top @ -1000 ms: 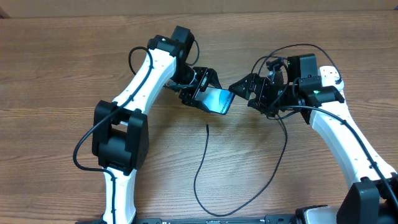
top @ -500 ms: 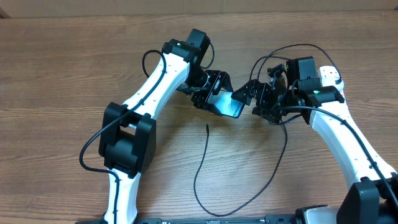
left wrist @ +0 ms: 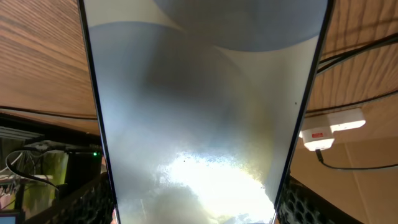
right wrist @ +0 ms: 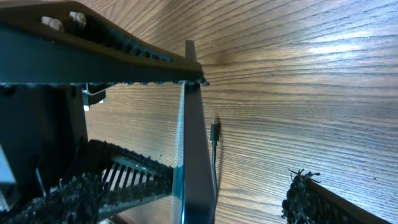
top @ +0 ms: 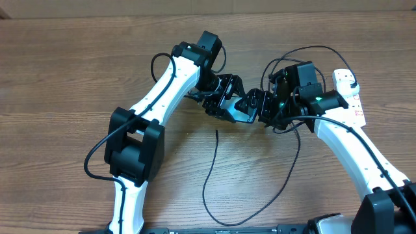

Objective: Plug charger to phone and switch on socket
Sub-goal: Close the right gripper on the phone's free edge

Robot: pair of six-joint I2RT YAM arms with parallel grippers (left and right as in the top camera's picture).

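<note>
Step in hand: apparently handing the phone (left wrist: 205,124) over to the right gripper; the cable is not yet taken up.
Left gripper (top: 229,104): clamped across the phone's width, holding it off the table (top: 78,78).
Right gripper (top: 255,106): fingers spread, empty, one ribbed tip at the phone's thin edge.
Charger (top: 209,175): thin black cable, loosely looped on woodgrain; its connector tip (right wrist: 214,130) lies below the phone.
Socket (left wrist: 329,124): rigid white strip with a red switch (left wrist: 317,134), well apart.
Next move: likely the right gripper closing on the phone, then the left letting go.
</note>
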